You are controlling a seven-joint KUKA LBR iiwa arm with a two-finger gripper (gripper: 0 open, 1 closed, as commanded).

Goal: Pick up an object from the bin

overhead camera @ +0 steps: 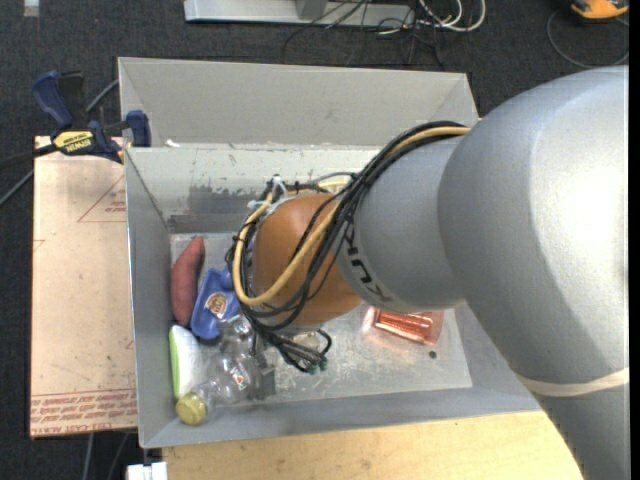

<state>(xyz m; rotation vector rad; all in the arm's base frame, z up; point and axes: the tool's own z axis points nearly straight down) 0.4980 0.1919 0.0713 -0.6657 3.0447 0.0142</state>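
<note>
The grey arm (520, 238) reaches in from the right. Its orange wrist cover (300, 258) and cables (262, 268) hide most of the gripper (258, 366), so I cannot tell whether it is open or closed. It hangs over a clear bottle (222, 373) with a yellow cap (190, 408). Just to its left lie a blue pouch (212, 303), a red oblong (186, 278) and a white tube (180, 358). Well apart to its right lies a copper packet (402, 324).
</note>
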